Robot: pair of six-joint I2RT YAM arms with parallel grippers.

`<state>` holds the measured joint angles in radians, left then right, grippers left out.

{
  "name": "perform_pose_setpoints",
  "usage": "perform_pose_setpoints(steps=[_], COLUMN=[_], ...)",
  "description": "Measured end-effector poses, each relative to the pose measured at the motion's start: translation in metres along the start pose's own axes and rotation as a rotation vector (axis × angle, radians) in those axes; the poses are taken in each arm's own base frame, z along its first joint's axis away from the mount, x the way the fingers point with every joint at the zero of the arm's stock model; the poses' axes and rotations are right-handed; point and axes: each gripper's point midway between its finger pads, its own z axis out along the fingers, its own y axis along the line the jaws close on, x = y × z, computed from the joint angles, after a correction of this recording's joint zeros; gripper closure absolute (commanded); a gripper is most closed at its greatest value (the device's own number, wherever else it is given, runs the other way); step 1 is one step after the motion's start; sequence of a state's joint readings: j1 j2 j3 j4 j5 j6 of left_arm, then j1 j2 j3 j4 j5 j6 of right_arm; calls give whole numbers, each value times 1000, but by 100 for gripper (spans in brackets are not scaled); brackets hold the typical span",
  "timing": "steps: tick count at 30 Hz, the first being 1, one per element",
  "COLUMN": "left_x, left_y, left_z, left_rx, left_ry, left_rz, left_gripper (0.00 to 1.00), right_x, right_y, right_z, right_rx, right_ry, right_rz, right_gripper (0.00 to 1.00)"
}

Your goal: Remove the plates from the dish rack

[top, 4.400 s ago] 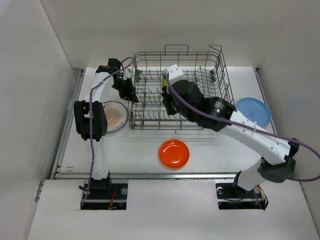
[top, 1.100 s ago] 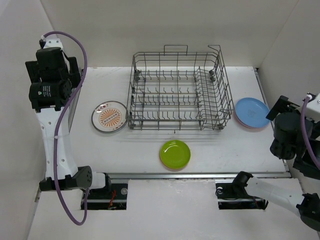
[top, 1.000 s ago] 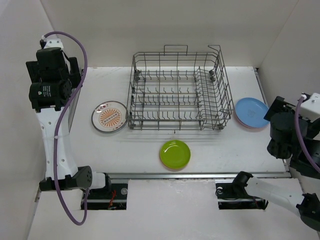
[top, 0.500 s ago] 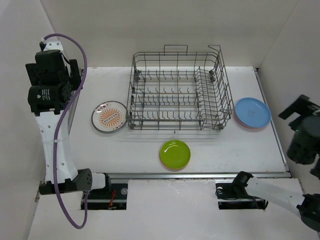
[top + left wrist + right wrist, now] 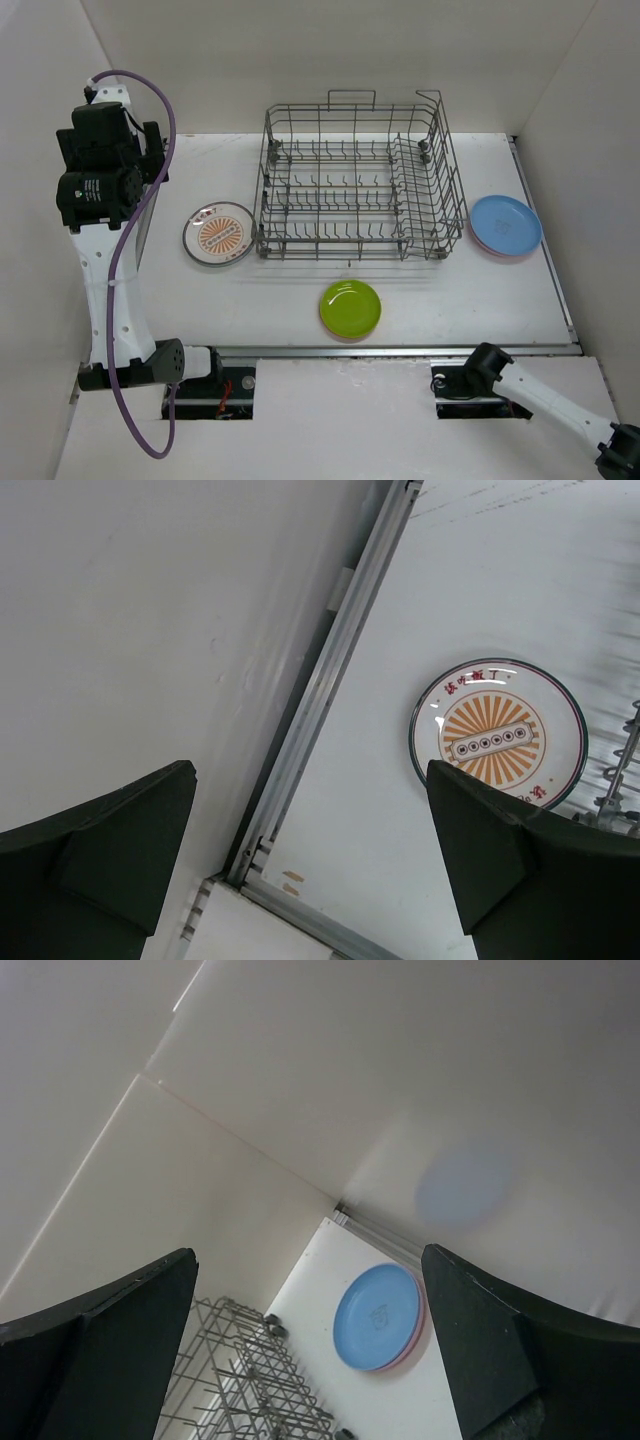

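The grey wire dish rack (image 5: 350,180) stands mid-table, and I see no plates among its tines. A sunburst plate (image 5: 219,234) lies flat to its left, a lime green plate (image 5: 350,308) in front of it, and a light blue plate (image 5: 506,225) on a pink one (image 5: 488,251) to its right. My left gripper (image 5: 310,870) hangs open and empty high above the table's left edge, with the sunburst plate (image 5: 497,735) below it. My right gripper (image 5: 310,1350) is open and empty, high up at the right, looking down on the blue plate (image 5: 378,1317) and the rack (image 5: 240,1385).
White walls close in the table on the left, back and right. A metal rail (image 5: 330,680) runs along the left edge and another (image 5: 350,350) along the front. The left arm (image 5: 100,180) stands tall at the left; only the right arm's base link (image 5: 520,385) shows.
The right arm has swung up and out of the top view at the right. The left arm has risen and moved left, away from the rack. Earlier both arms were at the rack, and an orange plate lay where the green one is.
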<state>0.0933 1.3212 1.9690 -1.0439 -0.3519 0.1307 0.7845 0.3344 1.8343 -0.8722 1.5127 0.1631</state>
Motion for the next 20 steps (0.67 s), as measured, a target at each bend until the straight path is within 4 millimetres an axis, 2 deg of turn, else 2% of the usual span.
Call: perform_pose_setpoints(steps=[9,20], left_x=[2,7], left_y=[-5,-6], left_z=[0,1], left_rx=[27,32], left_ry=[6,24], left_rz=[3,11], left_gripper=[0,0], right_x=[4,17], right_y=[4,18], right_z=[-1,0], right_rx=[-4,-23], right_ry=[-2,2], right_rz=[-52,-85], right_gripper=[0,0])
